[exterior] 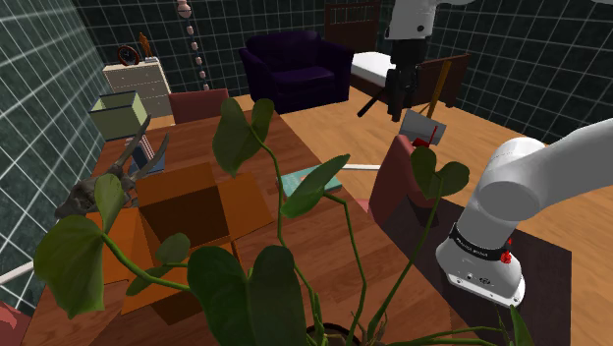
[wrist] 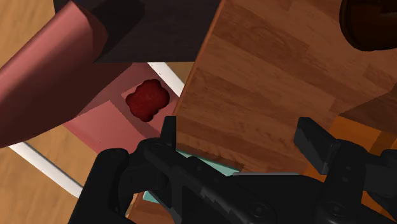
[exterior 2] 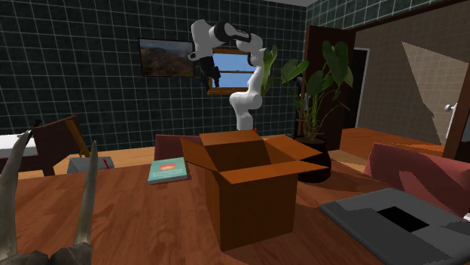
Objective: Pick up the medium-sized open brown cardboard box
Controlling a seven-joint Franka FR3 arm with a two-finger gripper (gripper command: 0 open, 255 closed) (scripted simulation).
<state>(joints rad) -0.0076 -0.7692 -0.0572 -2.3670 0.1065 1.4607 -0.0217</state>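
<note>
On the wooden table (exterior: 316, 236), from the shoulder view's left: a pale green lampshade (exterior: 120, 113), then the open brown cardboard box (exterior: 192, 201) standing upright with flaps spread, then a teal book (exterior: 312, 179) near the table's edge. Leaves of a potted plant (exterior: 246, 285) cross the foreground. Farther right, the black gripper (exterior: 394, 103) hangs high, well apart from the box. In the wrist view its fingers (wrist: 315, 137) stand parted with nothing between them, over the table's edge and the book
</note>
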